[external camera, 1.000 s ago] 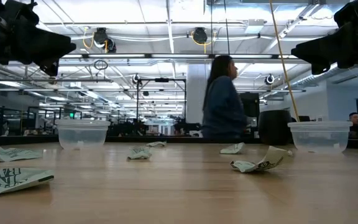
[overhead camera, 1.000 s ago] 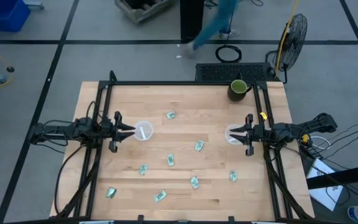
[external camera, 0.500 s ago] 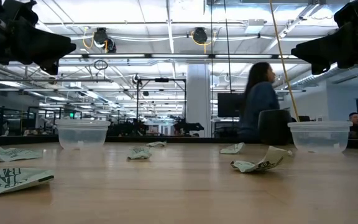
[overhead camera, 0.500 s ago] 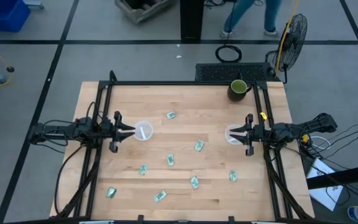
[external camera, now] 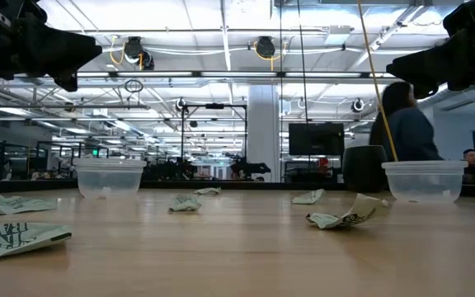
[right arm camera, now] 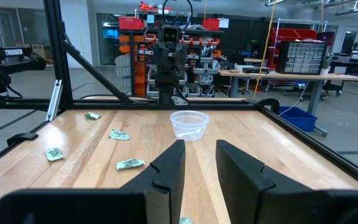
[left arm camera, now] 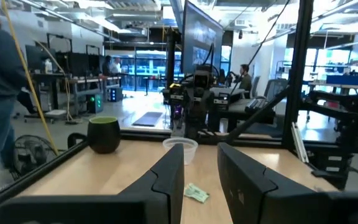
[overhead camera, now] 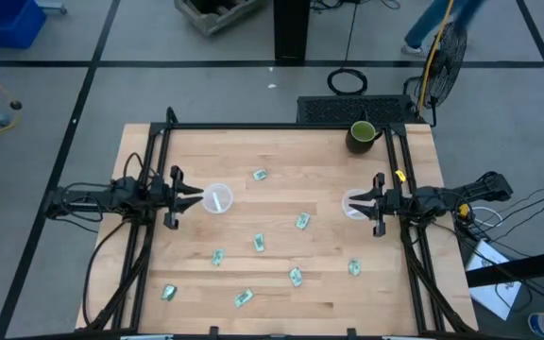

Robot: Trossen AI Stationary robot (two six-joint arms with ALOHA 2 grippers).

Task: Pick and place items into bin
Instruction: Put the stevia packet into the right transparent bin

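Nothing on the table [overhead camera: 281,293] has shifted since the earlier frames; only a person [external camera: 406,128] walking through the room behind has moved on, now showing near the fan in the high view, and the left arm has risen slightly. Both arms hover level above the wood, facing each other across it. The left pincer [overhead camera: 196,197] sits at the left edge with its fingers apart, its tips just short of a clear plastic bin [overhead camera: 217,199]. The right pincer [overhead camera: 361,201] mirrors it at the right edge, fingers likewise apart, directly over a second clear bin [overhead camera: 356,205]. Each arm seems parked beside its own bin so that drop-offs will be short.

The items [overhead camera: 259,244] lie scattered flat on the wood between the two bins: one near the far middle, two around the centre, and the rest spread along the near half. One packet may already lie inside the left bin, though I cannot be sure. A dark green mug [overhead camera: 362,135] stands at the far right corner, well apart from the packets. Judging by this, the sorting has barely begun, and either arm must first descend to a packet.
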